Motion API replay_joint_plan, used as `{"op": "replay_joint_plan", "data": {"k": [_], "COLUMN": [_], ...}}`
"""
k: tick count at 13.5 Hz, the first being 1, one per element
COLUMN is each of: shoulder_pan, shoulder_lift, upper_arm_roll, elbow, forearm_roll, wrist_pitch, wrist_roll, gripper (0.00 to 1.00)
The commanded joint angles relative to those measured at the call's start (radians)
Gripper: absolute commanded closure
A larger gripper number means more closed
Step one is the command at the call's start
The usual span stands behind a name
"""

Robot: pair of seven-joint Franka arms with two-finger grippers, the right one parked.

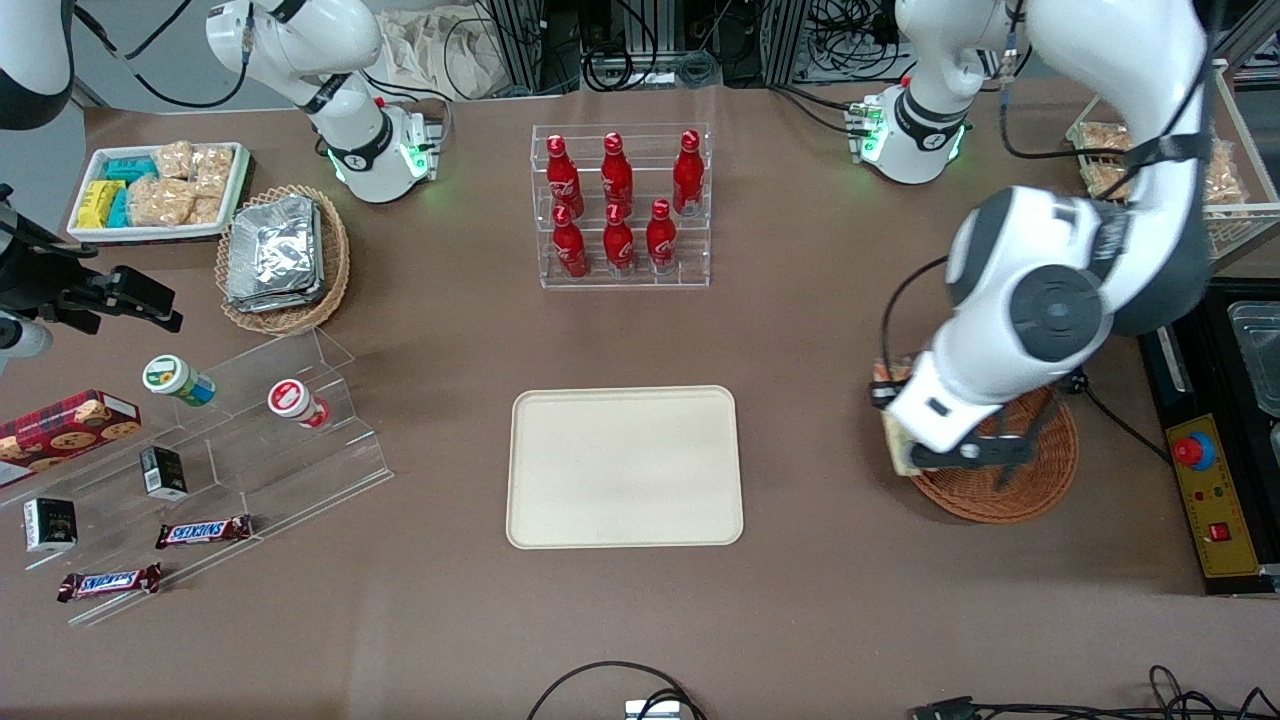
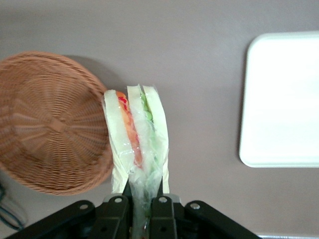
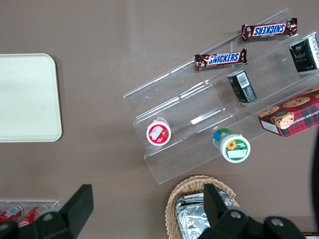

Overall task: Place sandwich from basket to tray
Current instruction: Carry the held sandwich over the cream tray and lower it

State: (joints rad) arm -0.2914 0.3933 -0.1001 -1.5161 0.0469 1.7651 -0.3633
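Observation:
The sandwich (image 2: 137, 139), a plastic-wrapped wedge of pale bread with green and orange-red filling, hangs in my left gripper (image 2: 144, 186), which is shut on its narrow end. It is in the air over the table just beside the rim of the orange-brown wicker basket (image 2: 50, 124), which holds nothing. In the front view the gripper (image 1: 925, 455) is at the basket (image 1: 1000, 505) edge nearest the tray, and the arm hides most of the sandwich (image 1: 900, 450). The cream tray (image 1: 625, 467) lies flat and bare at the table's middle, and its rounded edge (image 2: 281, 99) also shows from the wrist.
A clear rack of red bottles (image 1: 620, 205) stands farther from the front camera than the tray. Toward the parked arm's end are a stepped acrylic shelf (image 1: 250, 440) with snacks and a tan basket of foil packets (image 1: 280, 255). A yellow control box (image 1: 1210, 500) lies beside the orange-brown basket.

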Motion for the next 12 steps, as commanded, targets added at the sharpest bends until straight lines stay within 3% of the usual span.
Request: {"op": "replay_joint_plan", "data": {"k": [1,4,7,9,12], "shoulder_pan": [-0.098,-0.204,-0.284,-0.288,-0.285], "shoulder_lift": [0.134,0.324,0.438,0.496,0.509], "upper_arm_roll": [0.01,0.011,0.011,0.011,0.011], "elbow": [0.115,0.267,0.298,0.303,0.309], "forearm_roll": [-0.004,0.002,0.005,0.004,0.004], "wrist_pitch": [-0.01,0.025,0.187,0.305,0.34], "wrist_roll": [-0.026,-0.161,-0.291,-0.313,-0.302], "gripper": [1.0,1.0,1.0,1.0,1.0]}}
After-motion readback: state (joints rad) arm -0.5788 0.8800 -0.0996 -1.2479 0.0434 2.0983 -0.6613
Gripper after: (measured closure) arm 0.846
